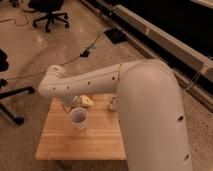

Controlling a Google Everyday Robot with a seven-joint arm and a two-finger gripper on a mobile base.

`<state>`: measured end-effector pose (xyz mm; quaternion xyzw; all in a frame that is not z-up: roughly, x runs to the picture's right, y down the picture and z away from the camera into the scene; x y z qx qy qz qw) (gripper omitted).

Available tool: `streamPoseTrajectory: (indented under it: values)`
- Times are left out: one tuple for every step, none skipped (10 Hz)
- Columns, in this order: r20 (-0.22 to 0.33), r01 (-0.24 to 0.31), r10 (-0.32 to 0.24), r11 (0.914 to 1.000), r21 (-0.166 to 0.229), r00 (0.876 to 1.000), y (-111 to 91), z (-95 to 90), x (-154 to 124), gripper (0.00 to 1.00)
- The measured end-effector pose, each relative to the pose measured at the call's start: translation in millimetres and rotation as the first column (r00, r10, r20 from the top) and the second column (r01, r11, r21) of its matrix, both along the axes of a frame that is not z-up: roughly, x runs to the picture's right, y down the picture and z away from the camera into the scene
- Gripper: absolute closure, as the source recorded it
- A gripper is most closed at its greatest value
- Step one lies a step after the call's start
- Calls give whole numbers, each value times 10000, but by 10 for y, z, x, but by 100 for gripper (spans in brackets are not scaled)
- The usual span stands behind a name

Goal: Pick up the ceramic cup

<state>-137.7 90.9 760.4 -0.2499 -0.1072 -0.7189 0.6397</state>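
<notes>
A small white ceramic cup [78, 118] with a round rim is seen standing upright on the wooden table [60, 142], just below the gripper [71, 104]. The gripper is mostly hidden under the big white arm [100, 82]. Beside it lies a small pale thing [88, 101]. A speckled floor [30, 55], a black office chair [48, 10] and a cable [85, 51] are seen behind.

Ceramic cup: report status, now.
Gripper above table's far edge, just behind ceramic cup. Cup upright on table. Small pale object and small bottle behind, clear of cup.
</notes>
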Motion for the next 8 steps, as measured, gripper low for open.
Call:
streamPoseTrajectory:
  values:
    - [-12, -7, 7, 10000, -22, 10000, 11, 9, -3, 20]
    - [-23, -14, 14, 10000, -46, 10000, 22, 23, -9, 20]
    - [-33, -20, 20, 10000, -68, 10000, 33, 38, -16, 20]
    - [8, -9, 9, 10000, -62, 10000, 43, 45, -23, 20]
    - [117, -38, 38, 10000, -24, 9999, 25, 19, -15, 20]
    - [288, -147, 147, 9999, 20, 9995, -29, -41, 29, 20]
    - [504, -258, 255, 9997, 50, 9984, -89, -117, 96, 20]
    - [655, -314, 310, 9995, 45, 9974, -102, -147, 125, 20]
